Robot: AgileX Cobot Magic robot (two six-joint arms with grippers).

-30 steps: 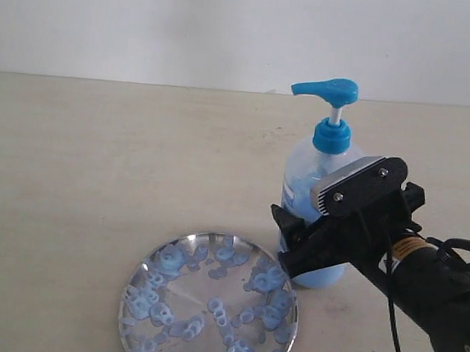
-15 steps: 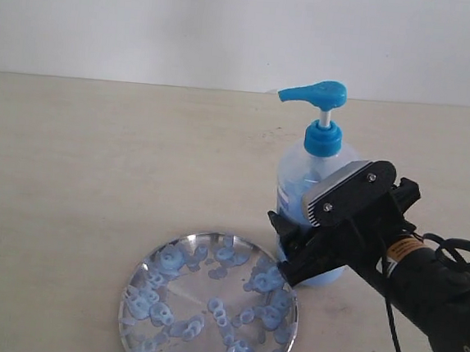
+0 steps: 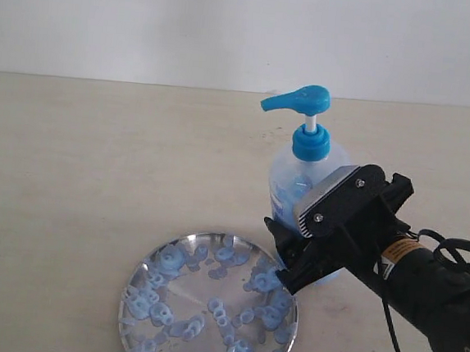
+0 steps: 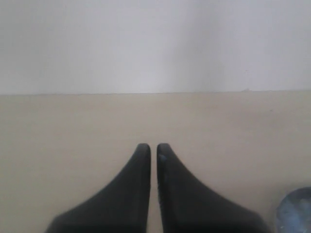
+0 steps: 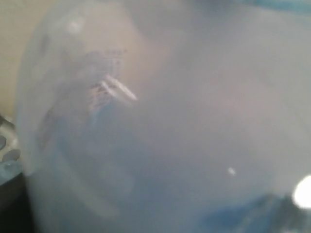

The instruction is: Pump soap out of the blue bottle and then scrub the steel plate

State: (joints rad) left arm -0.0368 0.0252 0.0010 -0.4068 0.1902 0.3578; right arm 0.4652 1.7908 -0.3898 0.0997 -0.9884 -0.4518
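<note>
Blue-tinted and clear, the blue bottle (image 3: 300,182) stands toward the right of the beige tabletop (image 3: 71,170), leaning a little to the left so that its bright blue pump head (image 3: 298,98) points out over the table on the plate's side. The right gripper (image 3: 308,232) is clamped around the bottle's lower body, one jaw with a ribbed metal face on the near right, the other black jaw on the left down by the base. In the right wrist view the bottle (image 5: 146,121) fills nearly everything as a pale blur. Just beside the bottle's base, in front and to the left, the steel plate (image 3: 131,286) lies flat, its rim close to the lower jaw; whether they touch cannot be told. Light-blue soap (image 3: 170,261) dots it in foamy blobs and rings. The left gripper (image 4: 151,150) hangs above bare table with its black fingers (image 4: 141,160) drawn together, holding nothing, a sliver of the plate (image 4: 297,208) at the corner of its view.
</note>
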